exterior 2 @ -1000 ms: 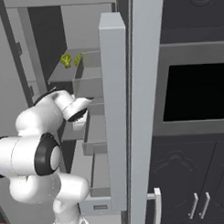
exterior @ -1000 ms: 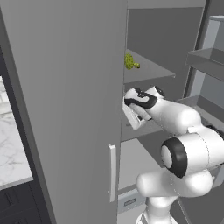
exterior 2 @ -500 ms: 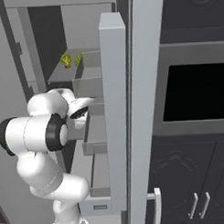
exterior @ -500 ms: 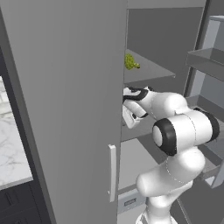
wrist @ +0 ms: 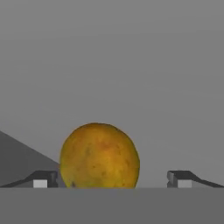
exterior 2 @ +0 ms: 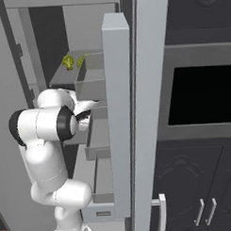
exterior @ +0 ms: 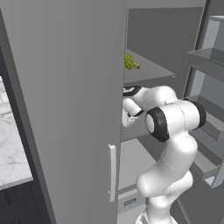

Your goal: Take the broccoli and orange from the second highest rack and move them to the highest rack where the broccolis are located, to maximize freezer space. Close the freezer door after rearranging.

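The orange (wrist: 99, 156), a mottled orange-yellow ball, rests on the grey second rack (exterior: 133, 130) of the freezer. My gripper (wrist: 113, 179) is open and straddles it, with the left fingertip (wrist: 43, 178) near its side and the right fingertip (wrist: 181, 178) well apart. The hand (exterior: 130, 104) reaches in under the top rack (exterior: 151, 72). Yellow-green broccolis (exterior: 130, 62) (exterior 2: 73, 62) lie on that top rack. Any broccoli on the second rack is hidden. The freezer door (exterior 2: 117, 98) stands open.
A tall grey panel (exterior: 65, 109) with a pale bar handle (exterior: 112, 173) borders the opening on the left and hides my fingers. Door bins (exterior: 210, 61) jut out on the right. A dark oven front (exterior 2: 201, 95) and dark cabinets (exterior 2: 205, 189) stand beyond the door.
The hand has pushed further into the second rack, behind the left panel's edge. The elbow has folded up in front of the opening. The top-rack broccolis have not moved.
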You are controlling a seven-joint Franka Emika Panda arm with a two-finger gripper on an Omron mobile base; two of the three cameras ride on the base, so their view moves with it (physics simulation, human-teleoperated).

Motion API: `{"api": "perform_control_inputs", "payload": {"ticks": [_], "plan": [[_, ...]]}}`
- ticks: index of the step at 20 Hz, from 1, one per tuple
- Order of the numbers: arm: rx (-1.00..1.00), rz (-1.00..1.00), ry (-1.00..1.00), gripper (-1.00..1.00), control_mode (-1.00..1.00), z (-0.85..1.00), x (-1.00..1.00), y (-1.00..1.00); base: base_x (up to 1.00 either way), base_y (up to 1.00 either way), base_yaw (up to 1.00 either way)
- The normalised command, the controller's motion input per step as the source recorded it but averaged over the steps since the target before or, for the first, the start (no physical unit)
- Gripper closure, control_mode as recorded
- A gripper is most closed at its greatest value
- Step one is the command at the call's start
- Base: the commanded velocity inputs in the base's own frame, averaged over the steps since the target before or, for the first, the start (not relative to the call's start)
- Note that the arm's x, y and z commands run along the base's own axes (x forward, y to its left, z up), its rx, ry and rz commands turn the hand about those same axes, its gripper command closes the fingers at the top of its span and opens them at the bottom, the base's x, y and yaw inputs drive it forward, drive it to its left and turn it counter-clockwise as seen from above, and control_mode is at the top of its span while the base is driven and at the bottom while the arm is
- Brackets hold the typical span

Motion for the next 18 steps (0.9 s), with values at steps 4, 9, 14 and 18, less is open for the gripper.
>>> {"api": "perform_control_inputs", "payload": {"ticks": [4, 9, 14, 18], "plan": [[0.08, -0.01, 0.03, -1.0, -1.0, -0.19, 0.46, 0.1, 0.0, 0.0, 0.0], [0.01, 0.0, 0.15, -1.0, -1.0, -0.35, 0.38, 0.14, 0.0, 0.0, 0.0], [0.0, 0.0, 0.1, 1.0, -1.0, -0.52, 0.23, 0.15, 0.0, 0.0, 0.0], [0.0, 0.0, 0.05, 1.0, -1.0, -0.35, 0.01, 0.06, 0.0, 0.0, 0.0]]}}
